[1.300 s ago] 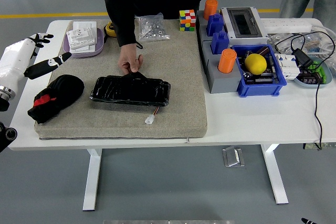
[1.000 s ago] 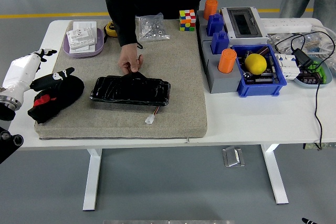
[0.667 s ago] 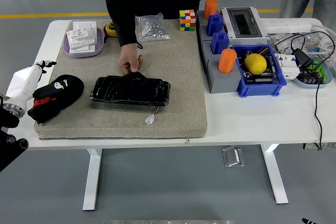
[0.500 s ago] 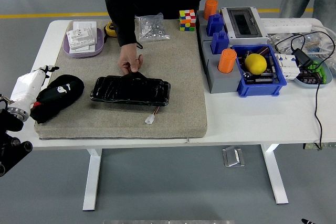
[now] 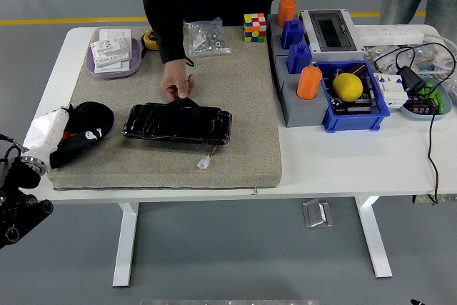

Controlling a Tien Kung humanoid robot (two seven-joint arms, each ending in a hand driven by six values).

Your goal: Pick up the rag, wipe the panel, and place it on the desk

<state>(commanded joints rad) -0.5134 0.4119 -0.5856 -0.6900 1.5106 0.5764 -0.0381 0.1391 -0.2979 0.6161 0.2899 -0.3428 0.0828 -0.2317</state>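
Reaching in low from the near left corner with the left hand [image 5: 63,132]. Has come down in the last second. Was up in the air over nearly the same spot just before. Now lies right on the near left end of the rag [image 5: 93,118]. Still open, not yet closed on the rag. Just a fingertip of the right hand in sight.

Going a bit farther in: finds the rag as a dark lump with a bit of red, on the left end of the gray mat [image 5: 235,105]. Has not left the mat. Looks a little pushed and flatter than before. Means, most likely, only the first step in hand: getting hold of the rag. No lifting yet, no wiping yet.

Next to the rag, to the right, close but apart: the black panel [image 5: 177,123], flat on the mat, not moved. Small white plug [image 5: 204,163] by its near edge.

At the far edge of the panel: a person's hand [image 5: 177,85], pinching that edge, same as before. Seems to be keeping the panel in place for the wipe.

Needs a sure grip next, then a lift and a short trip right to the panel.
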